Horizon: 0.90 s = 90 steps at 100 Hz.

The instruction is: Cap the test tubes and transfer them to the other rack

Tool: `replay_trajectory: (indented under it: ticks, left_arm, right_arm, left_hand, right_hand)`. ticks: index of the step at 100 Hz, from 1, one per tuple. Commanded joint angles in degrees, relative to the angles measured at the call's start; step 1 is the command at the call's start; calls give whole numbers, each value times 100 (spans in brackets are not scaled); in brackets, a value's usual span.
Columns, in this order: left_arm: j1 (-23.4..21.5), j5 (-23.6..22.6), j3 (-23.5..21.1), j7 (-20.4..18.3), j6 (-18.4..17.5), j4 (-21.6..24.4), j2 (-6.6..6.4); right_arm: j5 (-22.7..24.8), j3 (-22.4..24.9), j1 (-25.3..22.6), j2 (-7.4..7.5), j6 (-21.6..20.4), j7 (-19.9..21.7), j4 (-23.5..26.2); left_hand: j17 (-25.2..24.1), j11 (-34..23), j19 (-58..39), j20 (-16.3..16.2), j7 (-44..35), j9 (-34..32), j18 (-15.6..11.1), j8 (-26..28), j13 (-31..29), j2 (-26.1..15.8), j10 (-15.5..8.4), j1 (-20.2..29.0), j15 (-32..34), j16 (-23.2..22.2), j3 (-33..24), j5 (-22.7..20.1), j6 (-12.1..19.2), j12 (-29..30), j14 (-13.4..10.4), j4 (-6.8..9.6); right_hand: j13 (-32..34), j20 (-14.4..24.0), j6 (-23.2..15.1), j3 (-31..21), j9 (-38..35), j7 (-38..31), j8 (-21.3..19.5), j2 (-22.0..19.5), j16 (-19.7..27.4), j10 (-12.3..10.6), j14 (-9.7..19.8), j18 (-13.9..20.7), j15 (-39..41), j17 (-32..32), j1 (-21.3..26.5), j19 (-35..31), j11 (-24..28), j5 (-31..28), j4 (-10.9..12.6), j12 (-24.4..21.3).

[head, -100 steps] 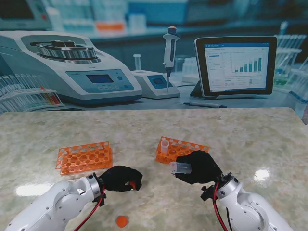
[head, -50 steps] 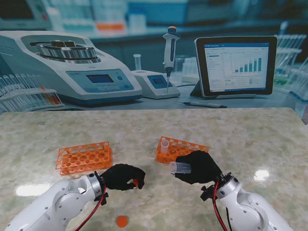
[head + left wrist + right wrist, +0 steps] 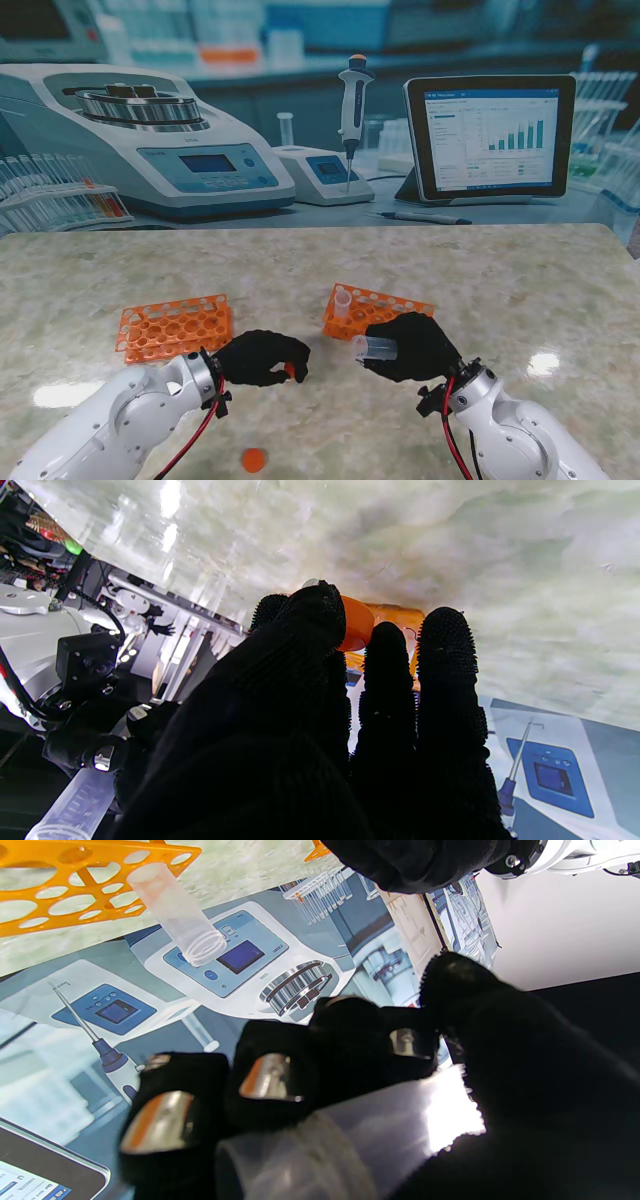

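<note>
Going left to right: the empty orange rack (image 3: 175, 327) lies flat on the marble surface (image 3: 520, 280), long side running left-right. Just to its right and a bit nearer to me, the left hand (image 3: 258, 357) is curled up with an orange cap (image 3: 290, 371) pinched at its fingertips; in the left wrist view the cap (image 3: 356, 623) sits between the thumb and the other fingers. A spare cap (image 3: 253, 460) lies loose on the surface, closer to me, well apart from everything. Then the right hand (image 3: 415, 346) is wrapped around a clear tube (image 3: 373, 347) that's lying roughly horizontal, open threaded mouth pointing left toward the left hand, with a small gap between cap and mouth. Behind it, the second orange rack (image 3: 385, 308) has one uncapped tube (image 3: 343, 302) standing upright at its left end.
</note>
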<state>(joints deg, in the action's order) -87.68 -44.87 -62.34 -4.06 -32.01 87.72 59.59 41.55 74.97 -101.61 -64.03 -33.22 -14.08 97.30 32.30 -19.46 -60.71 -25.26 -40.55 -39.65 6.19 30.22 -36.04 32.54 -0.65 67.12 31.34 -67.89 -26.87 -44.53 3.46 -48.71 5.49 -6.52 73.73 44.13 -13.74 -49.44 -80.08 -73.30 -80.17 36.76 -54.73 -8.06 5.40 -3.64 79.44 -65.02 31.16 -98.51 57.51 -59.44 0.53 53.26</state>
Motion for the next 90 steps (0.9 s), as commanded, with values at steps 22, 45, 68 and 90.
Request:
replay_trajectory:
  ticks: [22,45,68,90]
  left_arm:
    - [107,87,-9,-18,-119,205,37]
    - [140,223,-27,72,-195,284,78]
    - [163,333,-46,216,-241,313,127]
    - [192,410,-42,377,-270,363,177]
  right_arm:
    - [-26,-16,-24,-9,13,40,8]
    - [-31,-13,-30,-4,19,66,12]
    - [-36,-15,-26,-3,19,75,7]
    - [-35,-25,-17,-1,29,83,1]
  left_hand:
    - [75,-151,132,180,56,-48,111,-56,-278,-93,128,683,-24,-138,-538,-120,-152,-123,-174,143]
    - [78,-151,134,167,60,-59,132,-55,-286,-89,127,685,-37,-159,-561,-133,-160,-128,-178,138]
    - [87,-130,171,136,55,-65,92,-46,-300,-187,121,684,-73,-184,-428,-123,-156,-197,-186,143]
    - [82,-126,188,122,31,-62,114,-29,-299,-148,121,683,-89,-223,-470,-131,-157,-224,-183,198]
  right_hand:
    - [199,-36,-263,-80,-242,-350,-297,-94,-62,1,414,30,476,-134,222,-337,14,-206,60,78]
    - [200,-36,-263,-84,-242,-350,-297,-95,-62,-5,414,30,476,-134,218,-337,13,-210,59,78]
    - [200,-36,-263,-85,-241,-349,-298,-93,-62,5,414,30,476,-134,219,-337,11,-210,58,78]
    - [200,-36,-255,-88,-242,-348,-298,-97,-62,17,414,30,475,-134,229,-337,11,-210,61,79]
